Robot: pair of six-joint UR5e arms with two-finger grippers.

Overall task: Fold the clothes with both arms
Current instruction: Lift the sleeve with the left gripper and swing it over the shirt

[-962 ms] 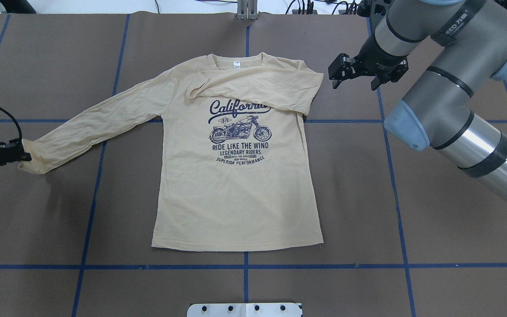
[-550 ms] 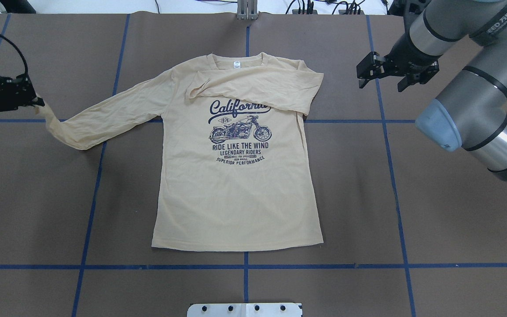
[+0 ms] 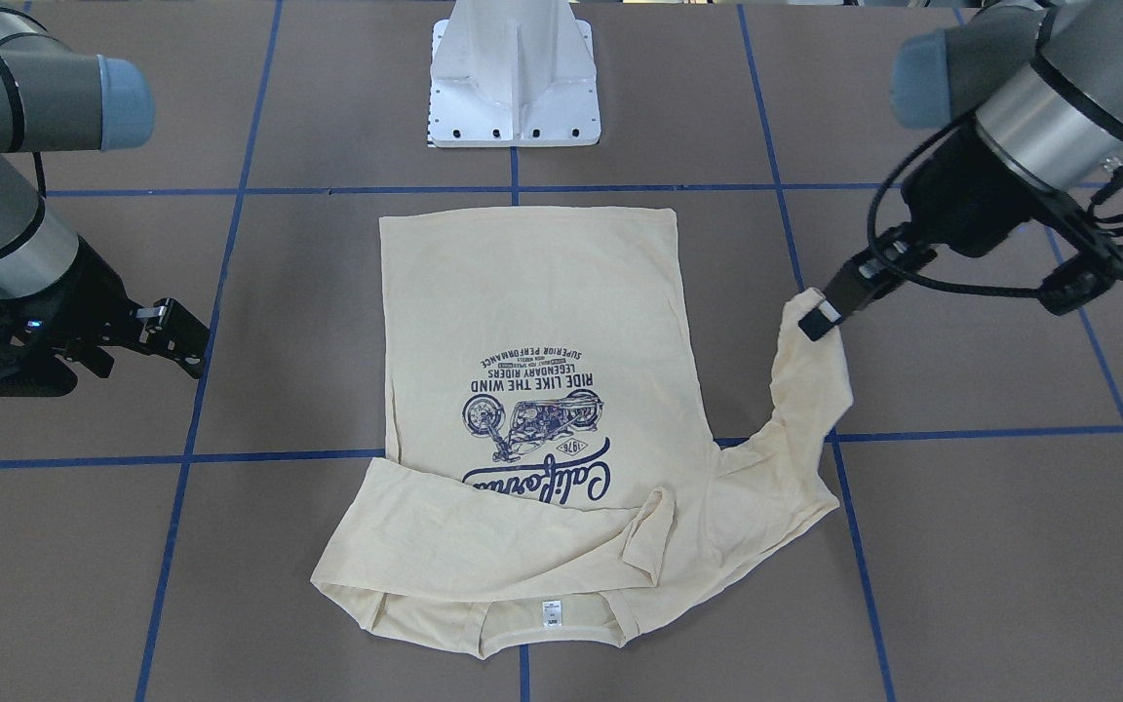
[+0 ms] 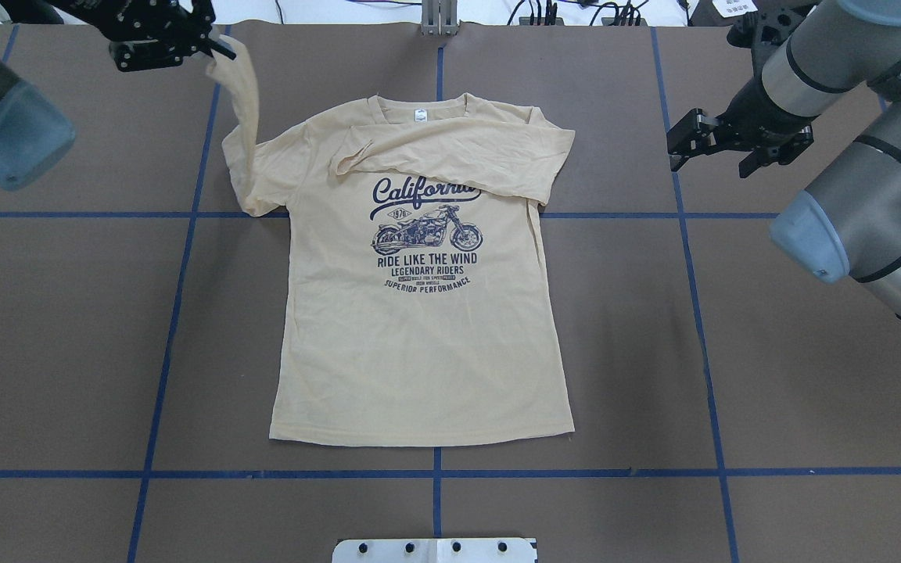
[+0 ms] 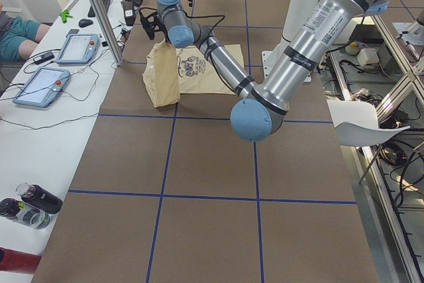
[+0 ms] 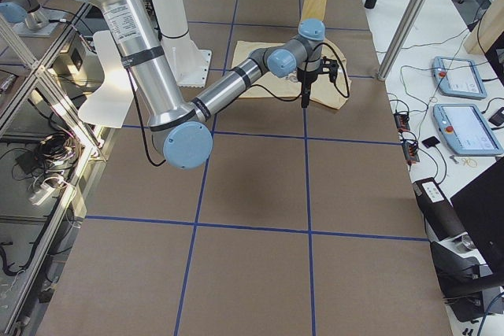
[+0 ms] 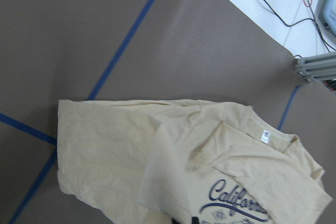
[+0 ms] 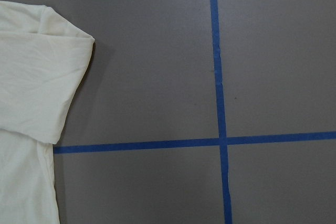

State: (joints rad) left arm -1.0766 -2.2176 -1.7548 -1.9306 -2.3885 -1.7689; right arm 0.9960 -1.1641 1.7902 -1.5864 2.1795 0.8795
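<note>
Off the collar side of the California print (image 4: 427, 234), left claw (image 4: 214, 48) pinches the sleeve cuff (image 4: 230, 62), swung up off the counter (image 4: 67, 352) within the last second (right claw (image 4: 712, 158), spread and empty, backed farther away), so T-shirt (image 4: 419, 344), otherwise flat, seems mid second-sleeve fold.

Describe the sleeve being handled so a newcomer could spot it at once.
The cream T-shirt lies print-up in the middle of the table. At its shoulder on the robot's left, one sleeve is lifted off the table, cuff pinched in the left gripper. The other sleeve lies folded flat across the chest.
</note>
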